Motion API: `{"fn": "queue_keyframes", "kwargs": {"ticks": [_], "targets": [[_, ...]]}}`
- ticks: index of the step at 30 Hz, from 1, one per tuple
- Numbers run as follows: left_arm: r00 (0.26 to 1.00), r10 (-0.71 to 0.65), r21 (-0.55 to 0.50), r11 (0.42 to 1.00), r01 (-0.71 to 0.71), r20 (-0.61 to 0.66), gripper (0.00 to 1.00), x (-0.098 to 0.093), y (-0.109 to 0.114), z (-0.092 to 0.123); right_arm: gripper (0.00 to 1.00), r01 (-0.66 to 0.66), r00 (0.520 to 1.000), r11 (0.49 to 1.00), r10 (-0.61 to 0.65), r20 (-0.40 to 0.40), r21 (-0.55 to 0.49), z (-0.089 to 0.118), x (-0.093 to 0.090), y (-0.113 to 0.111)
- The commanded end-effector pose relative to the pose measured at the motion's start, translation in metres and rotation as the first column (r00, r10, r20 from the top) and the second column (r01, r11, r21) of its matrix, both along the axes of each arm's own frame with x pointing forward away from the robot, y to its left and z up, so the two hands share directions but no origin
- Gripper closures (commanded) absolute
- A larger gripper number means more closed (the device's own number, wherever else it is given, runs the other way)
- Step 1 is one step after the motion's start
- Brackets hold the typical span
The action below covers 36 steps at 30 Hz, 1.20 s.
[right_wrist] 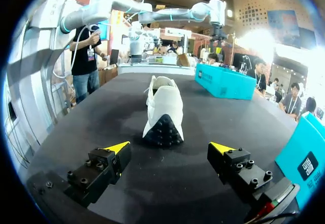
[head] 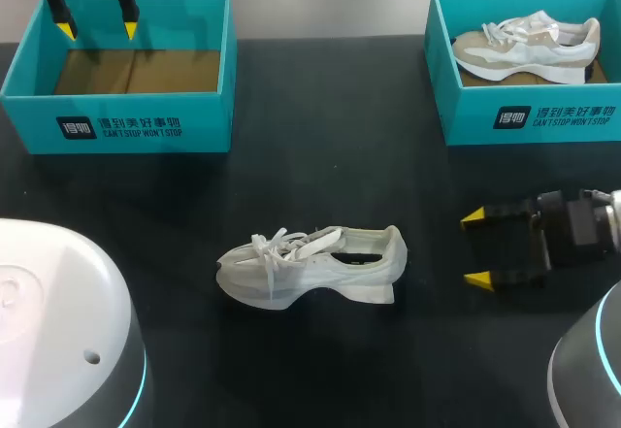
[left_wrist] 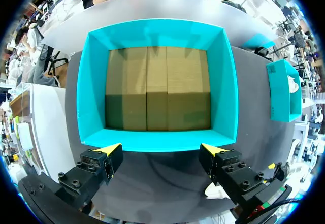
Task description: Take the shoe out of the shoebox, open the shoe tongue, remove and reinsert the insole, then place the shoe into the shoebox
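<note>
One step looks done: the white shoe (head: pixel 310 265) stands on the table (head: pixel 320 370), outside the empty shoebox (head: pixel 116 122). Tongue, insole and return remain. Our left gripper (head: pixel 97 30) hangs wide over that box; our right gripper (head: pixel 474 248), wide too, sits near the shoe.

The white shoe (head: pixel 310 265) looks like soft cloth over a studded rubbery sole, the surface (head: pixel 330 166) is matt black, and the far-left teal shoebox (head: pixel 194 122) is smooth card with a bare brown floor.
</note>
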<state>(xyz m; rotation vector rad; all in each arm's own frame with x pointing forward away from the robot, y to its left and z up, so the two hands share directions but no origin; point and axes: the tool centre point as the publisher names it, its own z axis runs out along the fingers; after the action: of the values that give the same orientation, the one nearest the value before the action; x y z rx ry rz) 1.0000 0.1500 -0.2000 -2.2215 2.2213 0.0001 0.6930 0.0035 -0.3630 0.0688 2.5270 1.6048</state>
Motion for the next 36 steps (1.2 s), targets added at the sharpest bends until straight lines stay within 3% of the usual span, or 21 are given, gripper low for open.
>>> {"fn": "queue_keyframes", "kwargs": {"ticks": [1,7,18,25,36], "targets": [[1.0,0.0,0.0,1.0,0.0,0.0,0.0,0.0,0.0,0.0,0.0,-0.016,1.0,0.999,0.016,0.011,0.028,-0.01,0.003,0.009],[1.0,0.0,0.0,1.0,0.0,0.0,0.0,0.0,0.0,0.0,0.0,-0.072,0.996,0.994,0.068,0.051,0.083,-0.014,0.003,0.036],[1.0,0.0,0.0,1.0,0.0,0.0,0.0,0.0,0.0,0.0,0.0,-0.072,0.996,0.994,0.068,0.051,0.083,-0.014,0.003,0.036],[1.0,0.0,0.0,1.0,0.0,0.0,0.0,0.0,0.0,0.0,0.0,-0.13,0.991,0.983,0.125,0.049,0.133,-0.033,0.007,0.08],[1.0,0.0,0.0,1.0,0.0,0.0,0.0,0.0,0.0,0.0,0.0,-0.142,0.99,0.971,0.135,0.049,0.192,-0.039,0.013,0.094]]}}
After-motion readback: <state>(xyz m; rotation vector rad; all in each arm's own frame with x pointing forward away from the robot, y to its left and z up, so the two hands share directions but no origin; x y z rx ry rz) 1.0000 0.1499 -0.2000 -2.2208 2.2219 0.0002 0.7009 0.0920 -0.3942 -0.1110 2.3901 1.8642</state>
